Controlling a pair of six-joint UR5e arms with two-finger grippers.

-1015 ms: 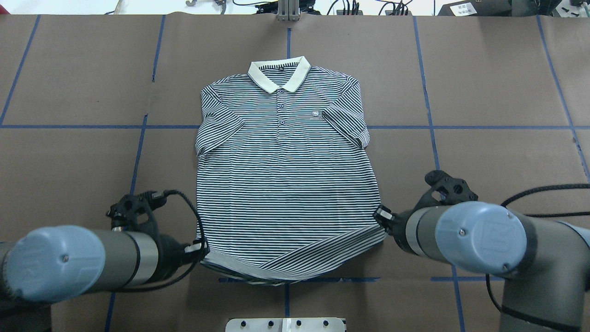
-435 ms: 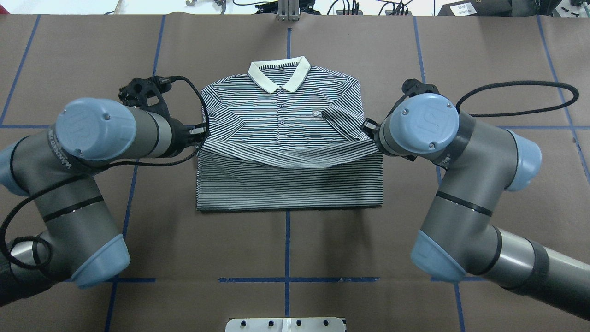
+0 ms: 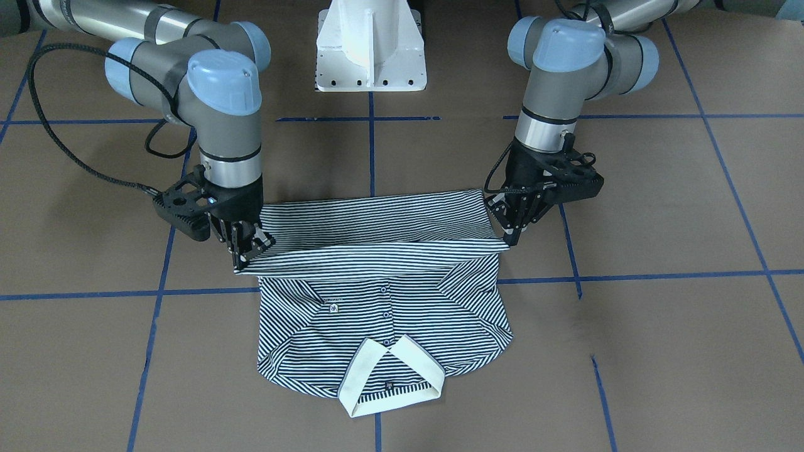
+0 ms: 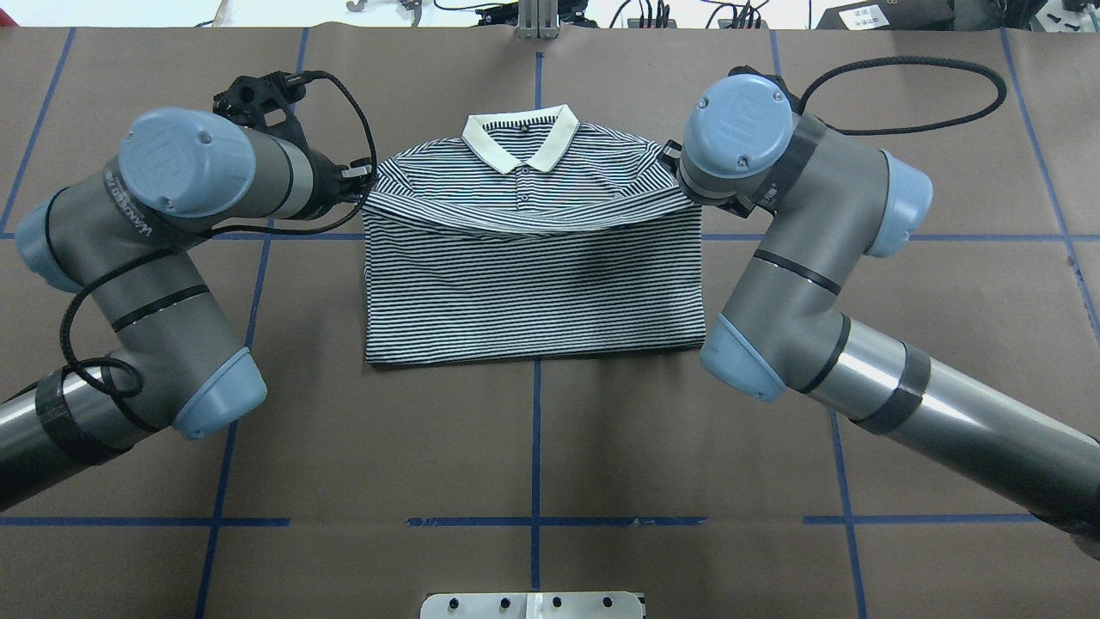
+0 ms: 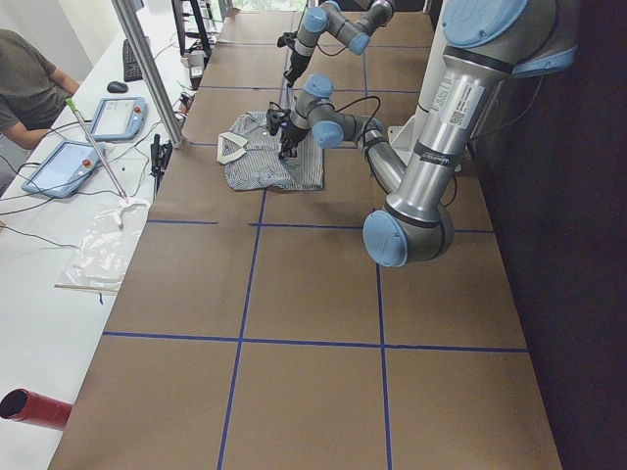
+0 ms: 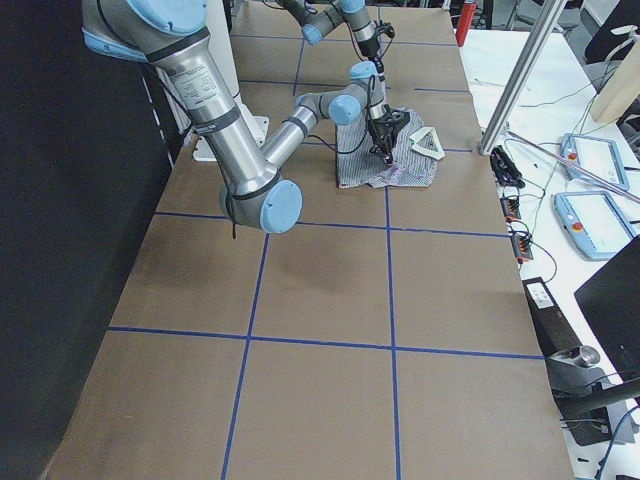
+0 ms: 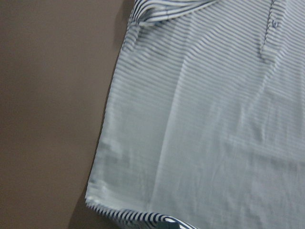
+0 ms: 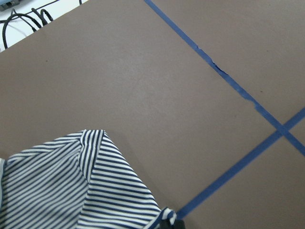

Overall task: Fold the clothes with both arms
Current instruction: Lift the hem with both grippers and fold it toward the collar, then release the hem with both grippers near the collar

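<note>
Left gripper [image 3: 512, 231] and right gripper [image 3: 248, 248] each pinch one end of the polo shirt's [image 3: 377, 307] hem [image 3: 377, 257], lifted taut for an even fold; collar [image 3: 392, 376] at six o'clock.

Robotics lab, test cell. Table [image 4: 550, 447] papered brown, gridded in blue tape [image 4: 945, 519]. Left arm [image 4: 155, 258] and right arm [image 4: 816, 258], industrial jointed type, flank a white pedestal [image 3: 370, 44]. Aluminium frame post [image 5: 152, 69] at table edge. Side bench [image 5: 59, 225] carries teach pendants [image 5: 118, 117]; cables [image 4: 653, 13] along the far edge; person [image 5: 29, 83] seated alongside.
</note>
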